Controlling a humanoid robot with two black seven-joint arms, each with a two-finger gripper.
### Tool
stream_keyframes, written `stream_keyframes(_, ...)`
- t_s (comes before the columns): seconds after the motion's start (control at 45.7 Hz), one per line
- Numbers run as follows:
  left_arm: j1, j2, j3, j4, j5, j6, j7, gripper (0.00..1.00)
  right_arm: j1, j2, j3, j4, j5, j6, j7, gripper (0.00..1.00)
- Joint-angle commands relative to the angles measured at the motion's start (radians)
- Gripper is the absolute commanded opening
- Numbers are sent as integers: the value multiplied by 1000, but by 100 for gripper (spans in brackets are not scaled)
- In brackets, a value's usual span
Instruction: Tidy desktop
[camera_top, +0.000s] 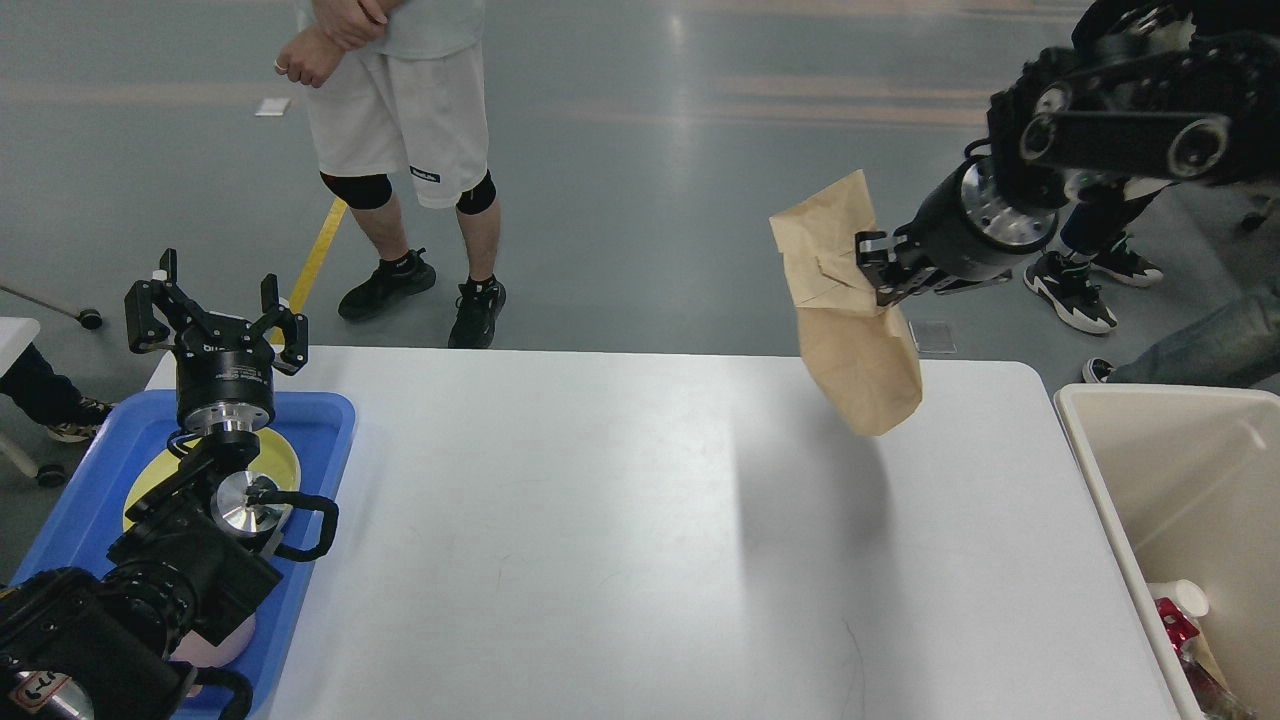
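Note:
The white desktop (600, 520) fills the middle of the head view. A crumpled brown paper bag (850, 320) hangs in the air above the desktop's far right part, casting a shadow on it. My right gripper (872, 272) is shut on the bag's upper right side, with the arm coming in from the top right. At the far left my left gripper (215, 315) points upward over the blue tray (325, 440), its fingers spread open and holding nothing.
A yellow plate (285, 465) lies in the blue tray under my left arm. A cream bin (1160, 470) stands off the desktop's right edge with trash at its bottom. One person stands beyond the far edge, another at the top right.

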Motion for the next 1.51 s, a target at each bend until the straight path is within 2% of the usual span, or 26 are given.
stream_keyframes(0.0,0,0,0,0,0,0,0,96,-22,-39,-137,-37,3,-44,0,0)
stream_keyframes(0.241,0,0,0,0,0,0,0,96,-319,-173,-274,-113,-8,-259,0,0)
stream_keyframes(0.394,0,0,0,0,0,0,0,96,-617,-171,-260,-314,0,-308,0,0)
stream_keyframes(0.416,0,0,0,0,0,0,0,96,-654,-170,-255,-352,0,-313,1,12)
stream_keyframes(0.438,0,0,0,0,0,0,0,96,-689,-165,-248,-391,3,-319,1,38)
stream_keyframes(0.481,0,0,0,0,0,0,0,96,-747,-158,-217,-466,9,-340,1,99)
stream_keyframes(0.547,0,0,0,1,0,0,0,96,-821,-145,-150,-529,10,-362,1,100)
stream_keyframes(0.656,0,0,0,0,0,0,0,96,-896,-145,-80,-547,3,-367,1,100)
stream_keyframes(0.919,0,0,0,0,0,0,0,96,-895,-139,-64,-550,-5,-367,1,100)
stream_keyframes(1.007,0,0,0,0,0,0,0,96,-843,-135,-31,-555,10,-374,7,100)
stream_keyframes(1.313,0,0,0,0,0,0,0,96,-807,-133,625,-695,9,-383,10,100)
stream_keyframes(1.488,0,0,0,0,0,0,0,96,-818,-52,887,-773,9,-399,12,100)
